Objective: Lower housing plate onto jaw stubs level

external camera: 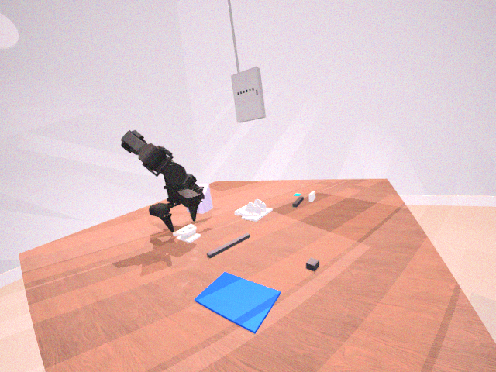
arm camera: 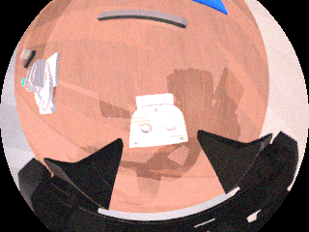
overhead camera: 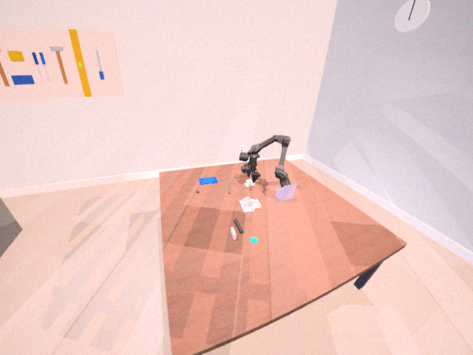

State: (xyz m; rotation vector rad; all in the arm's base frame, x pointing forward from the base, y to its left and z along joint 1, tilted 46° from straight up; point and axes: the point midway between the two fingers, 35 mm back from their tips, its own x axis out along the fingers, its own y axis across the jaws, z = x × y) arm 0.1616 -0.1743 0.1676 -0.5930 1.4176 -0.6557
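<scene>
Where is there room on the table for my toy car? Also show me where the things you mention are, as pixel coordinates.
Maybe between the blue sheet [overhead camera: 208, 180] [external camera: 239, 301] and the small black block [overhead camera: 197, 191] [external camera: 312, 264]'s near table edge. It's crowded around the tool [overhead camera: 252, 178] [external camera: 184, 225] [arm camera: 160, 135] and white plate [overhead camera: 249, 184] [external camera: 186, 232] [arm camera: 157, 134].

I could read no text, label, brand, number or sign from where I stood.
</scene>
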